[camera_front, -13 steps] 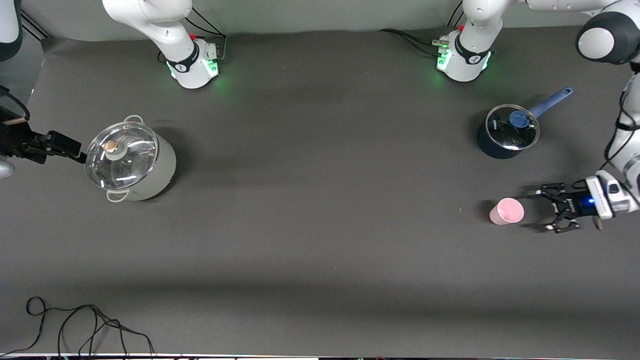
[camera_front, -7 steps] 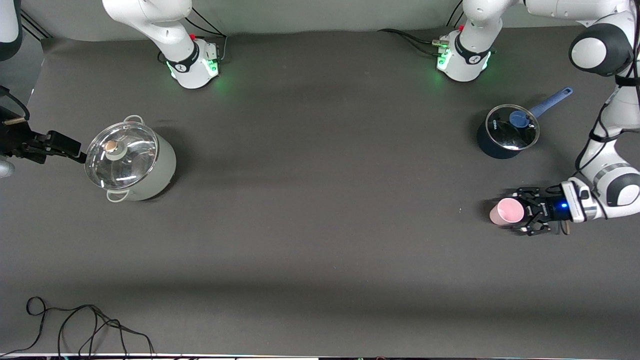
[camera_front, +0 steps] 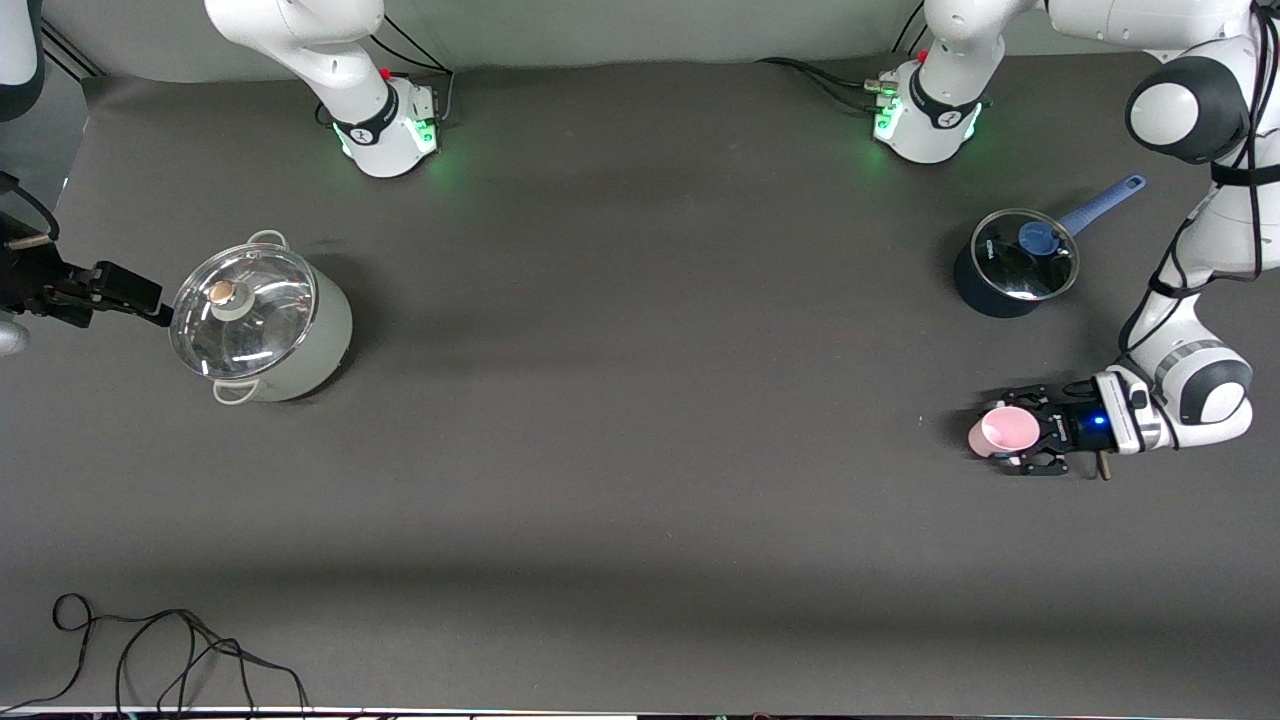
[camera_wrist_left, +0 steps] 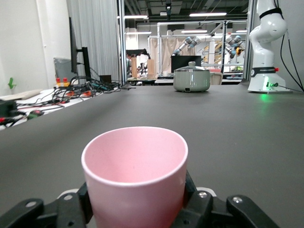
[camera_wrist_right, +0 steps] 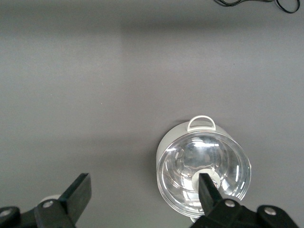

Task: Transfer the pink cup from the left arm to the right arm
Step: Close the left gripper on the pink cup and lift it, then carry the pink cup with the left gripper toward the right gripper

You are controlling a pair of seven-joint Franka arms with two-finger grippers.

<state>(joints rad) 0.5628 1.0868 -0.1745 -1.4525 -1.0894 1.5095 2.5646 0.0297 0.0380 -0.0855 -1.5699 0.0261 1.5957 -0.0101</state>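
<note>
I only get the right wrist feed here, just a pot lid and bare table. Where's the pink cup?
Observer: The pink cup sits toward the left arm's end of the table, nearer the front camera than the blue saucepan.
Operator: Anyone holding it?
Observer: Yes, the left gripper is shut on it.
Operator: Is it upright?
Observer: In the left wrist view the cup looks upright, mouth up, between the fingers.

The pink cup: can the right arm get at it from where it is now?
Probably not yet. The cup sits in the shut left gripper at the left arm's end of the table, while the open right gripper waits beside the grey pot at the right arm's end.
</note>
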